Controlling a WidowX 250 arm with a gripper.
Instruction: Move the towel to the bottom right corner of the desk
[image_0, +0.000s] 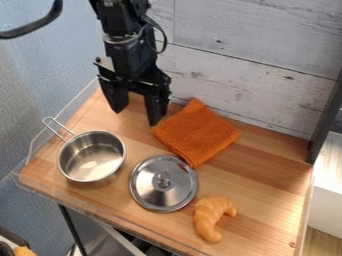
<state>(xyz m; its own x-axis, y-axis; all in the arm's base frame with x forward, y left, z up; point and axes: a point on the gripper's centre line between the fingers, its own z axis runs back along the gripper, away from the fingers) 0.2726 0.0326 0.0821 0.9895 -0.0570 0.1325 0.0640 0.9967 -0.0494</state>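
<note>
The black gripper (137, 116) hangs over the back left part of the wooden desk (267, 175), its two fingers spread wide with nothing between them. An orange towel (197, 133) lies folded and flat just right of the right finger, near the back wall. One corner of the towel points toward the wall, and its lower corner comes close to the metal lid.
A steel pot (91, 156) with a wire handle stands at the left. The round lid (163, 183) lies front centre, and a toy croissant (213, 218) sits to its lower right. A white plank wall (247, 60) bounds the back; a dark post (326, 120) stands at the right.
</note>
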